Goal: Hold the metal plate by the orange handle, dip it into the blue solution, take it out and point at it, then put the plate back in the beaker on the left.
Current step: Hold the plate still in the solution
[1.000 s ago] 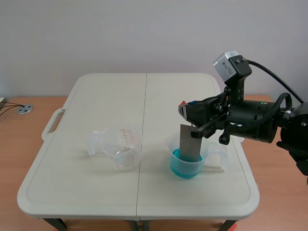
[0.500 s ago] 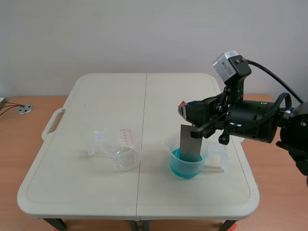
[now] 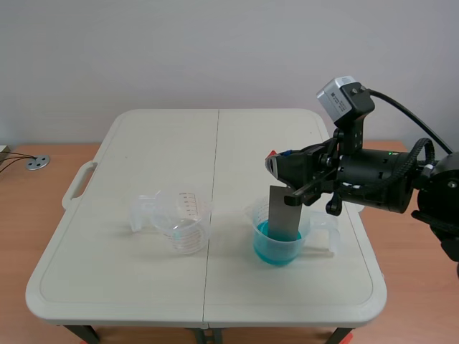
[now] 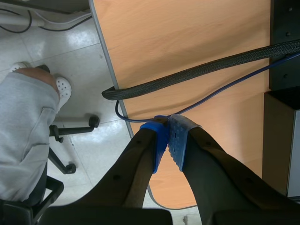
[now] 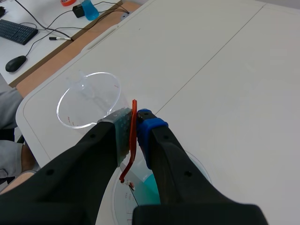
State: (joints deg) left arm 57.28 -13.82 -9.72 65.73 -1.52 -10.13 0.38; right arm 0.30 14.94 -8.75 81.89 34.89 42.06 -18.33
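A grey metal plate (image 3: 284,212) hangs upright with its lower end in the blue solution (image 3: 276,245) of the right beaker (image 3: 281,238). My right gripper (image 3: 275,162) is shut on the plate's thin orange handle (image 5: 133,136), directly above that beaker (image 5: 199,165). The empty clear beaker (image 3: 182,221) with red marks stands on the white table (image 3: 215,150) to the left; in the right wrist view this empty beaker (image 5: 88,99) lies ahead of the fingers. My left gripper (image 4: 169,138) is shut on nothing, off the table above a wooden desk (image 4: 197,42).
The white folding table has a seam down its middle and a side handle (image 3: 79,185) at the left. A person's grey-clad leg (image 4: 21,136) and a chair base (image 4: 70,140) are on the floor below the left gripper. Cables (image 4: 197,75) cross the wooden desk.
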